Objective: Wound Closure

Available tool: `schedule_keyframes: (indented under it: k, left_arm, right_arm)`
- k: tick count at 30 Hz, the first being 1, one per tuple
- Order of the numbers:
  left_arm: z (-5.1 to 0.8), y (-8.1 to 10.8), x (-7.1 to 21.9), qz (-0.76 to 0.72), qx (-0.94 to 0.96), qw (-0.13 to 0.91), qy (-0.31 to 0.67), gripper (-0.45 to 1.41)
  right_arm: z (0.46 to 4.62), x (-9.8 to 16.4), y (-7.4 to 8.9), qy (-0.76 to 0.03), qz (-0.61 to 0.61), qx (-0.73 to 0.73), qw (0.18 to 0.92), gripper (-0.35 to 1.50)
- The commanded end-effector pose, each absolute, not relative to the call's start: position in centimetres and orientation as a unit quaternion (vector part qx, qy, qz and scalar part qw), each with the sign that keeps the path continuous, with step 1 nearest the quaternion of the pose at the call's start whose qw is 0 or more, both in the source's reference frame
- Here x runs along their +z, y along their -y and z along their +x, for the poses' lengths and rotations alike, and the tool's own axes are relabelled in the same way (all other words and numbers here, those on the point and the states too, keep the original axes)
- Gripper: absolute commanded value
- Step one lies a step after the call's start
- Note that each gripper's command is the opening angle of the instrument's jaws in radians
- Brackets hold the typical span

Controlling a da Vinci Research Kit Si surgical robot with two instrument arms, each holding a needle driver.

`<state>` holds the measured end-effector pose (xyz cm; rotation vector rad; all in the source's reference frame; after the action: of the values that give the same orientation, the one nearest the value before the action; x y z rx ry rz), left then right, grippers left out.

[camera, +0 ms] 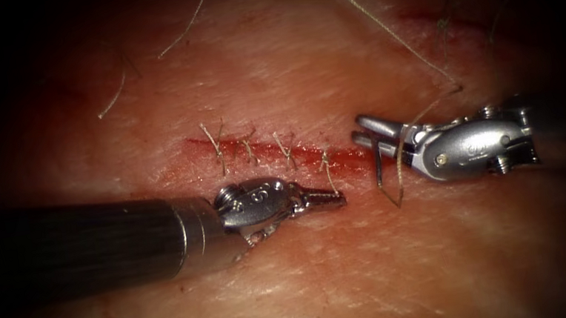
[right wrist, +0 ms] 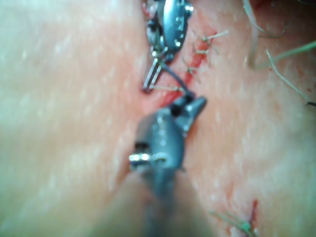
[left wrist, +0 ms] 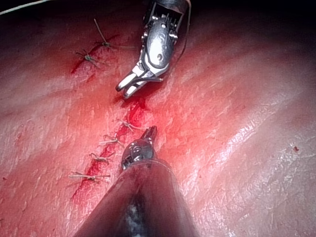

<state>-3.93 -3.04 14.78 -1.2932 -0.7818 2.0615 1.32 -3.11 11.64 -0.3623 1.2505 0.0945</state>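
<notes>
Steel right hand (camera: pixel 370 140) holding needle (camera: pixel 379 167), four stitches (camera: pixel 251 149), left hand (camera: pixel 330 199) holding a stitch's thread tail.

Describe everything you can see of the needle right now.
The needle looks like a thin, dark, curved metal wire. The right claw is shut on it near one end, at the right end of the cut. From there its curve hangs down toward the tissue, and pale thread trails from near it up across the tissue. Whether its tip enters the tissue cannot be told.

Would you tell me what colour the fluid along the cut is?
The fluid along the cut is red, clearest in the endoscope view.
</notes>
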Motion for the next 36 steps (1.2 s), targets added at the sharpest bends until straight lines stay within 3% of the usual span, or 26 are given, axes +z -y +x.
schedule_keyframes:
  k: [1, 15, 36]
  left_arm:
    - [-3.99, 3.09, 14.84, -0.484, 0.772, 0.288, 0.294, -0.03]
    - [-3.98, 3.1, 14.85, -0.483, 0.773, 0.288, 0.293, -0.03]
    - [-3.98, 3.12, 14.84, -0.482, 0.774, 0.287, 0.293, -0.05]
  right_arm:
    - [1.38, 11.7, 3.13, -0.583, -0.169, 0.043, 0.793, -0.35]
    - [1.38, 11.68, 3.08, -0.585, -0.193, 0.01, 0.788, -0.35]
    - [1.25, 11.77, 2.95, -0.597, -0.114, 0.143, 0.781, -0.35]
